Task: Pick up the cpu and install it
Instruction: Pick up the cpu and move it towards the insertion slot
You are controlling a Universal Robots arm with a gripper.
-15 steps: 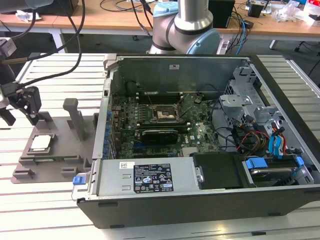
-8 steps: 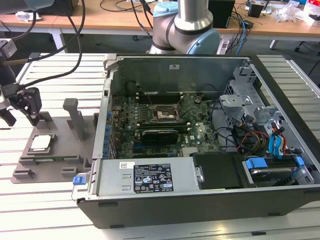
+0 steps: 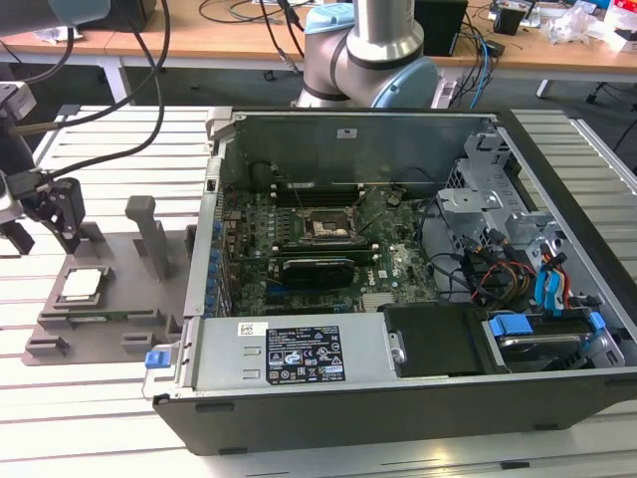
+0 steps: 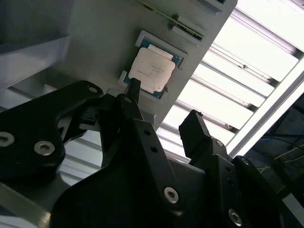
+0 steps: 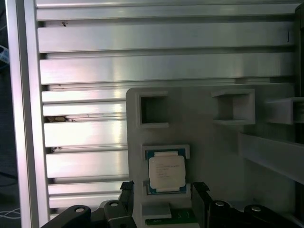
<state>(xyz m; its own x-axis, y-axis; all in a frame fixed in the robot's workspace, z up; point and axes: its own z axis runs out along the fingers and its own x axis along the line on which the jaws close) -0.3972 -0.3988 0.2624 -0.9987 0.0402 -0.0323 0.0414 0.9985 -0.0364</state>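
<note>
The cpu (image 3: 84, 284) is a small square chip with a silver top, lying flat in a recess of a grey holder plate (image 3: 124, 289) at the exterior view's left. My gripper (image 3: 42, 231) hovers just above and behind it, open, with nothing between its black fingers. Both wrist views look down past the fingers at the cpu (image 4: 152, 71) (image 5: 166, 172). One fingertip (image 4: 135, 89) ends near the chip's edge and the other (image 4: 192, 124) stands apart. The gripper (image 5: 164, 195) is higher than the chip. The motherboard socket (image 3: 323, 231) sits inside the open computer case (image 3: 299, 363).
The holder plate carries upright grey posts (image 3: 149, 234) and square pockets (image 5: 153, 110). A thin green board (image 3: 100, 319) lies along its front. Slatted aluminium table (image 3: 100, 418) surrounds it. The case's metal wall (image 3: 204, 249) rises between holder and motherboard. Black cables (image 3: 149, 60) hang above.
</note>
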